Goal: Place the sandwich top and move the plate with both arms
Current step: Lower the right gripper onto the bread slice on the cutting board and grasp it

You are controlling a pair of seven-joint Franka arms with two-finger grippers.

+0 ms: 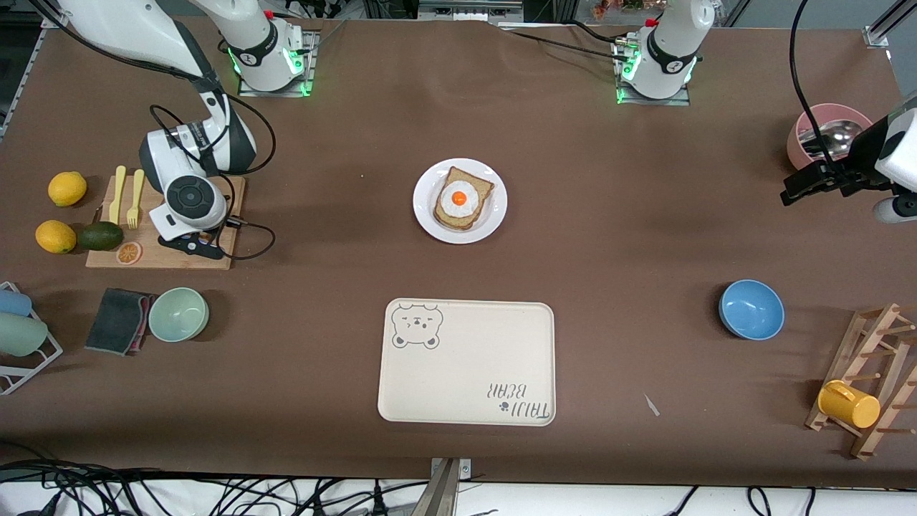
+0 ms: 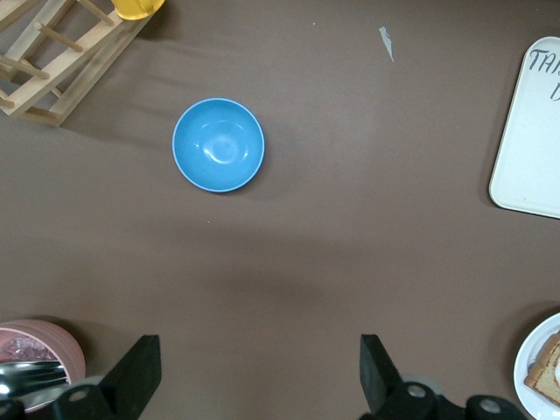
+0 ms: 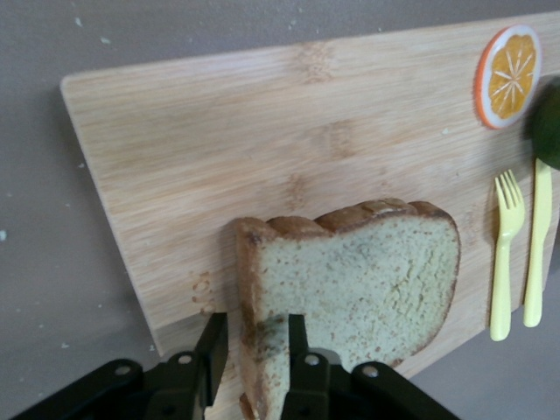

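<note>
The sandwich top, a speckled light-brown slice, lies on the wooden cutting board; the right wrist hides it in the front view. My right gripper is low at the board, its fingers open astride the slice's crust edge, one over the face and one beside the crust with a small gap. The white plate holds a bread slice with a fried egg at mid-table. My left gripper is open and empty, up over the table beside the pink bowl.
The cream bear tray lies nearer the camera than the plate. A blue bowl and a wooden rack with a yellow cup stand at the left arm's end. Lemons, an avocado, yellow cutlery, a green bowl and a cloth are at the right arm's end.
</note>
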